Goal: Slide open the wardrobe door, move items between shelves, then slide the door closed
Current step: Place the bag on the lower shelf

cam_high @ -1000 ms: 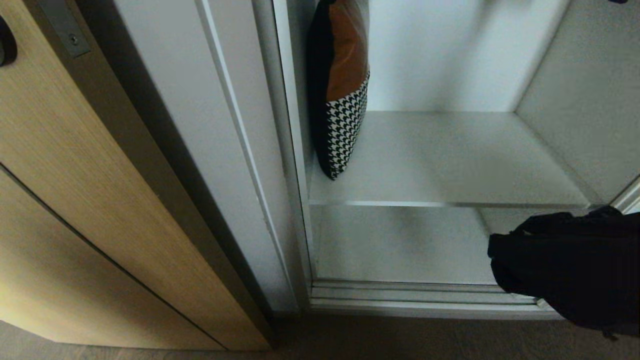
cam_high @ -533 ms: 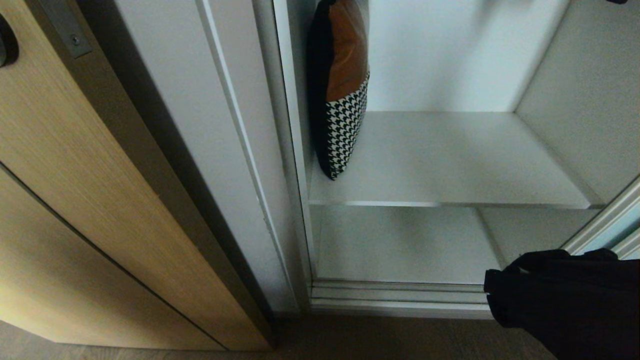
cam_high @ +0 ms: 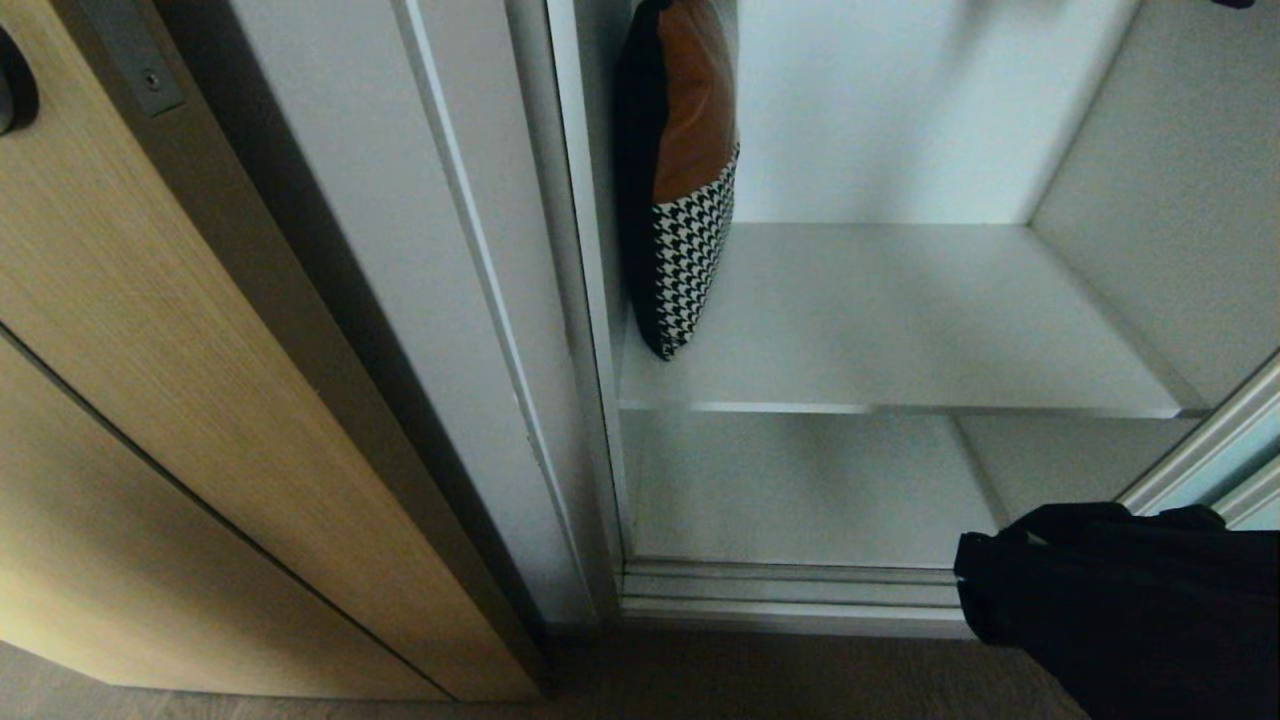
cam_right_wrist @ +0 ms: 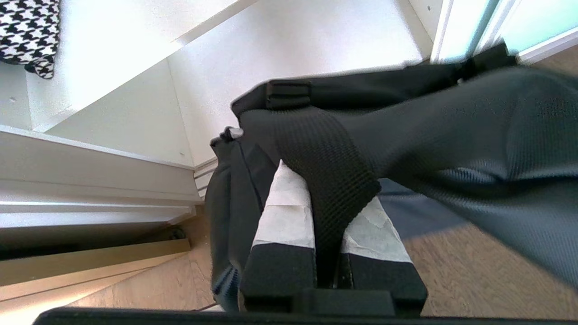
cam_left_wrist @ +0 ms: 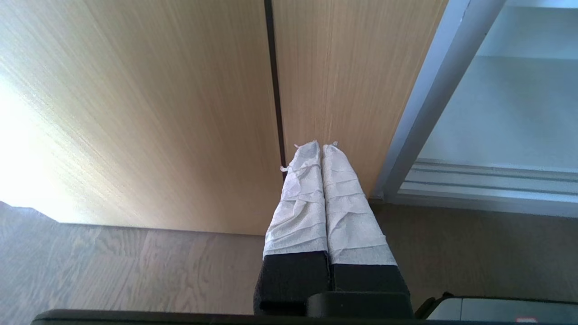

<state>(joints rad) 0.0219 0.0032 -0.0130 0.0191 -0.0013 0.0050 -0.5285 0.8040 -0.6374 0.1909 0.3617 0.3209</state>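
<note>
The black fabric bag (cam_high: pixel 1120 610) hangs at the lower right of the head view, in front of the wardrobe's bottom track. My right gripper (cam_right_wrist: pixel 326 183) is shut on the bag's woven strap (cam_right_wrist: pixel 332 180), with the bag's body (cam_right_wrist: pixel 474 122) drooping past the fingers. The white upper shelf (cam_high: pixel 900 310) and the bottom board (cam_high: pixel 800 490) lie behind it. The sliding wardrobe door (cam_high: pixel 1250 455) is slid to the right, so only its turquoise edge shows. My left gripper (cam_left_wrist: pixel 317 145) is shut on nothing, parked before the tan wood door (cam_left_wrist: pixel 180 90).
A cushion (cam_high: pixel 685 180), orange with a black-and-white houndstooth pattern, leans against the left wall on the upper shelf. The silver floor track (cam_high: pixel 790 595) runs along the wardrobe's front. A wood-grain door with a dark lock (cam_high: pixel 120 330) fills the left. Wooden floor (cam_left_wrist: pixel 113 266) lies below.
The bag in my right gripper has come down and toward me, out past the wardrobe's front edge, then a little left. This uncovers the sliding door's frame at the right. The left arm has stayed still.
</note>
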